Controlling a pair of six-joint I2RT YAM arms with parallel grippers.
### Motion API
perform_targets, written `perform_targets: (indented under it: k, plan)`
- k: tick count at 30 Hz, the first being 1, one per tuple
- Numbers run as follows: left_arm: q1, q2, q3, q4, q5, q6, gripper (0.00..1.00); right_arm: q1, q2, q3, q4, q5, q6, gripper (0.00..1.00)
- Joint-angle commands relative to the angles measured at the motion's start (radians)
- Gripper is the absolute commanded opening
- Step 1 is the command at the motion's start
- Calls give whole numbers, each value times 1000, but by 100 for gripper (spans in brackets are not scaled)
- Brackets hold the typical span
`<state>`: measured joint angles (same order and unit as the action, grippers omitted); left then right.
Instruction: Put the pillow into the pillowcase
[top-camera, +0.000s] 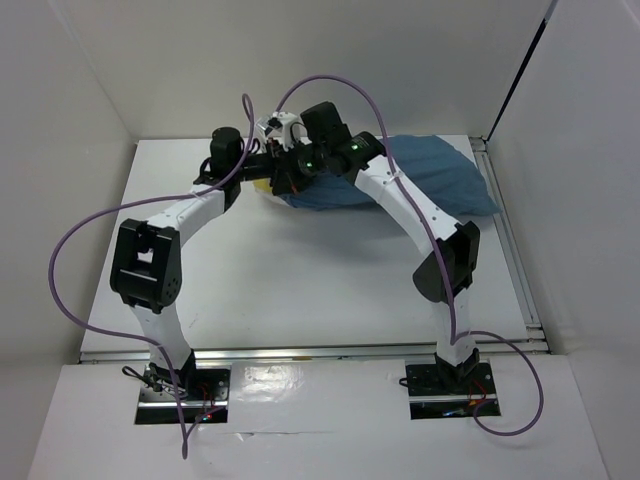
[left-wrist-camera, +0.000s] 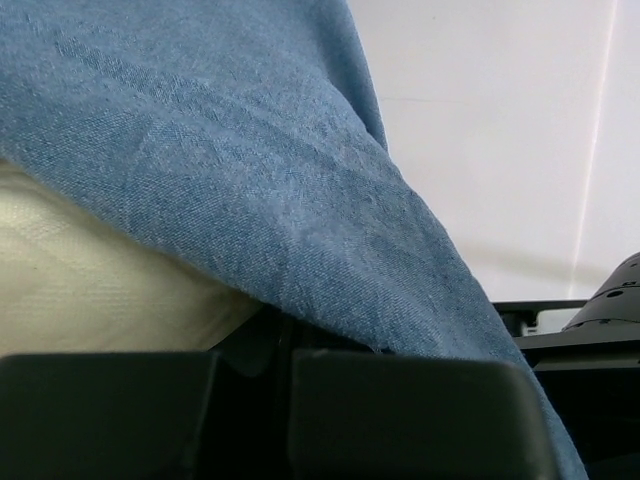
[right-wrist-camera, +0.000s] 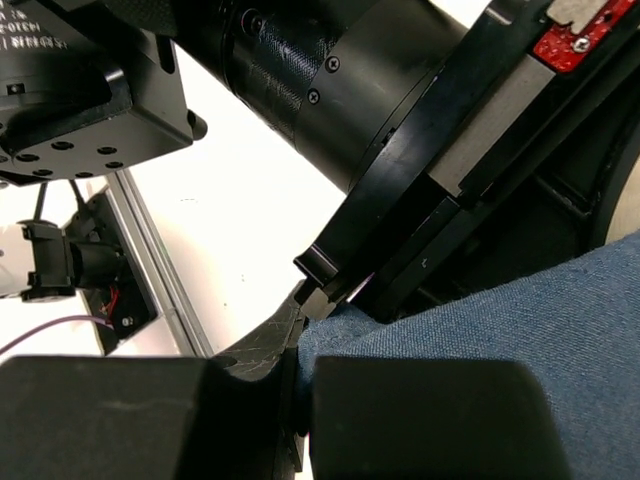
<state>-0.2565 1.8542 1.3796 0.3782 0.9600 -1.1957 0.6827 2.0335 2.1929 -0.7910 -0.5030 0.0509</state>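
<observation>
Black fingers of the left claw (left-wrist-camera: 285, 400) are closed on the hem of the wrinkled slate-blue cloth pillowcase (left-wrist-camera: 250, 180). The right claw (right-wrist-camera: 300, 410) is clamped on the same hem. This two-point hold probably keeps the mouth spread over the plump cream-yellow pillow (left-wrist-camera: 90, 290), which is mostly inside. Both lie far, right of centre, on the white tabletop (top-camera: 300, 280), enclosed by white walls (top-camera: 320, 70).

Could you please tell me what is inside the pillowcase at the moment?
The cream pillow shows beneath the edge of the blue pillowcase in the left wrist view. The cloth covers the rest, so how far in the pillow reaches cannot be seen.
</observation>
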Motion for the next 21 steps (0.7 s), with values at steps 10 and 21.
perform_targets:
  k: [10, 21]
  plan:
    - [-44, -12, -108, -150, -32, 208, 0, 206, -343, -240, 451, -186, -103, 0]
    - [-65, 115, -87, -13, 28, 75, 0, 193, -348, -269, 464, -153, -111, 0]
